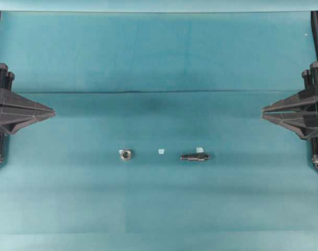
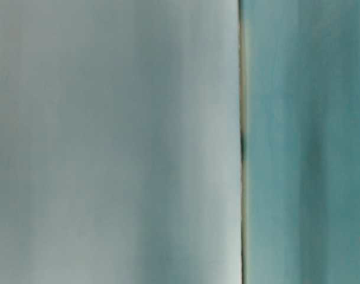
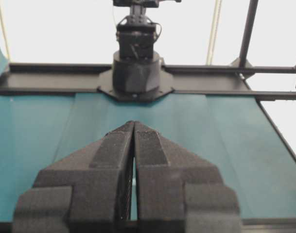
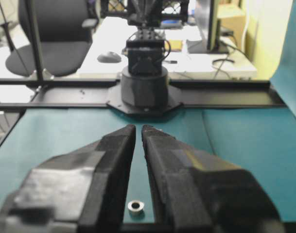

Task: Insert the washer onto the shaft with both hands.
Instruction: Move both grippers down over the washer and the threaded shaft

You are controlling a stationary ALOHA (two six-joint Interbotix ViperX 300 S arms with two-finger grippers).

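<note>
washer apart from left pincer

place: office/lab | evid: desk chair, monitor, mouse, teal-covered bench

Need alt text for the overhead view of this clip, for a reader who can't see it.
A small silvery washer and a short dark shaft lie apart on a teal table, washer left, shaft lying sideways right, with white tape scraps between and beside them. The left gripper and right gripper sit shut at the side edges, pointing inward, holding nothing.
</note>
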